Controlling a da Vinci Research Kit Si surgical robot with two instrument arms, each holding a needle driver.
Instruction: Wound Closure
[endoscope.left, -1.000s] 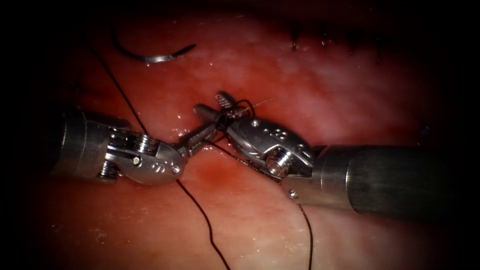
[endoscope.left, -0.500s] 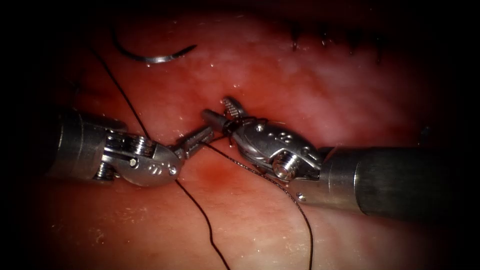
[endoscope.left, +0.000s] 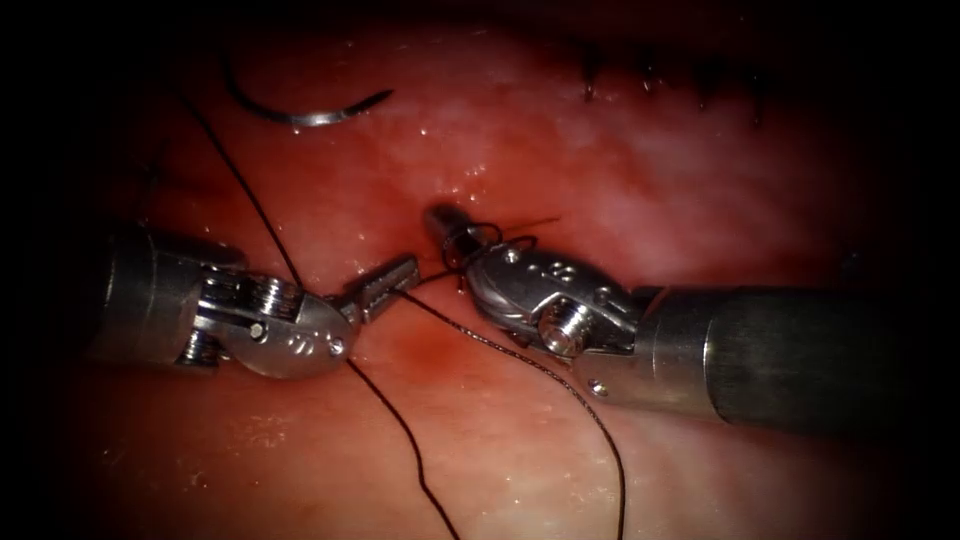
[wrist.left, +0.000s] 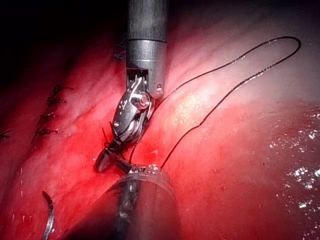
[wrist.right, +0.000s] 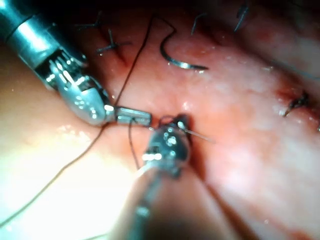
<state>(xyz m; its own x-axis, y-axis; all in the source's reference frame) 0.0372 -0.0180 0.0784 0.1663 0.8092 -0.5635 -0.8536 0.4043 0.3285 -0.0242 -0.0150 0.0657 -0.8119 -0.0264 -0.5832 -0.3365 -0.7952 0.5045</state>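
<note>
Steel needle (endoscope.left: 300, 110) lies free on tissue (endoscope.left: 620, 190), upper left. Left tool (endoscope.left: 388, 285) clamps thread (endoscope.left: 400, 420); right tool (endoscope.left: 455, 230), loops wrapped around it, probably grips the short end. Knot-tying; tightening wants opposite pulls.

Left arm's tool (endoscope.left: 385, 282) enters from the endoscope view's left, its shaft nearly level and wrist bent so the jaws point up and to the right, closed together. Right arm's tool (endoscope.left: 455, 232) enters from the right, its shaft nearly level, wrist angled up and to the left, jaws closed. The two tips lie near each other, not touching.
</note>
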